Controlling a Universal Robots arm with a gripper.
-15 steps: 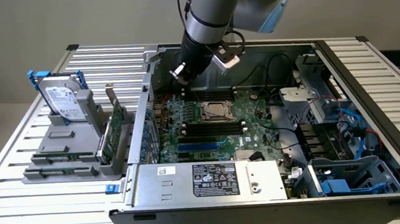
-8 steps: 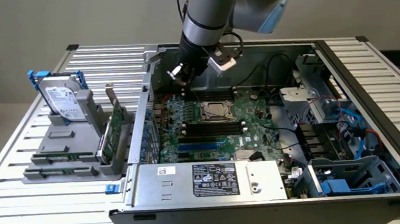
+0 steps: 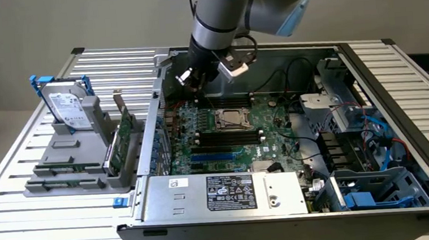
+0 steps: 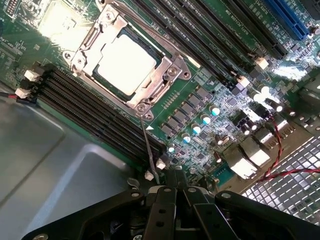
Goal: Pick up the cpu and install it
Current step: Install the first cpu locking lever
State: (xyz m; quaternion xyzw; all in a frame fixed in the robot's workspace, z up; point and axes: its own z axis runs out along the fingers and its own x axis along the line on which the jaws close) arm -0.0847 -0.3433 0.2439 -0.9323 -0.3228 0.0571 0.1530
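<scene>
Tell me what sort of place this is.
Probably a computer assembly or repair bench: an open black desktop case with a green motherboard on a slatted metal table, beside a grey rack holding a silver hard drive.

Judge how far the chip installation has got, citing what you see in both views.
Done: the chip already lies in its socket on the board. In hand: nothing; the gripper is shut and empty above the board near the socket. Left: whether the socket is clamped shut cannot be told.

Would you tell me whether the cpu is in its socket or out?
In. The cpu lies flat within the metal socket frame on the green board.
</scene>
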